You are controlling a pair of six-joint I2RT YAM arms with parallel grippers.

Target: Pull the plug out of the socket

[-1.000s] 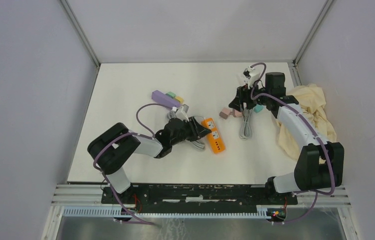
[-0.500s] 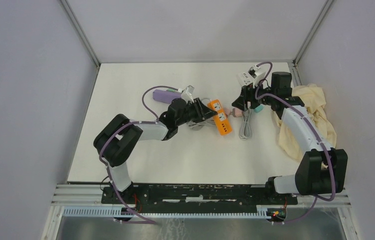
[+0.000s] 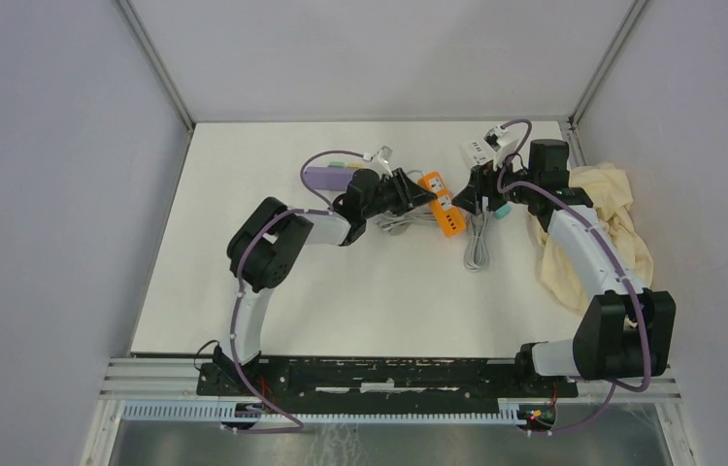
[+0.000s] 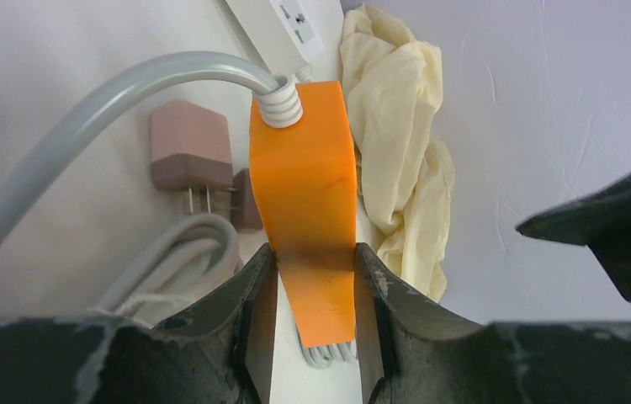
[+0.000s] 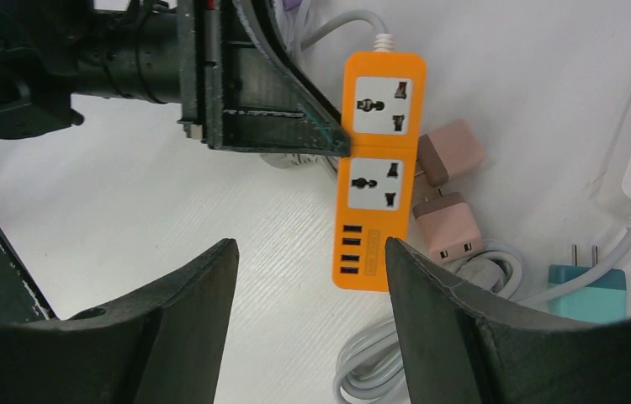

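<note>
Left claw (image 4: 313,263) pinches the orange strip (image 4: 304,168), likely bracing it; right claw (image 5: 310,252) hangs open, empty, over it.

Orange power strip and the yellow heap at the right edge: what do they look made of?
Orange power strip: likely hard moulded plastic, smooth with a dull sheen, crisp edges. Yellow heap: soft cloth, matte, by its folds and creases.

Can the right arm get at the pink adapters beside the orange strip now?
Probably yes. The right gripper is open just above them, the pink adapters lie uncovered beside the orange power strip, and the left gripper holds the strip from the opposite side.
</note>
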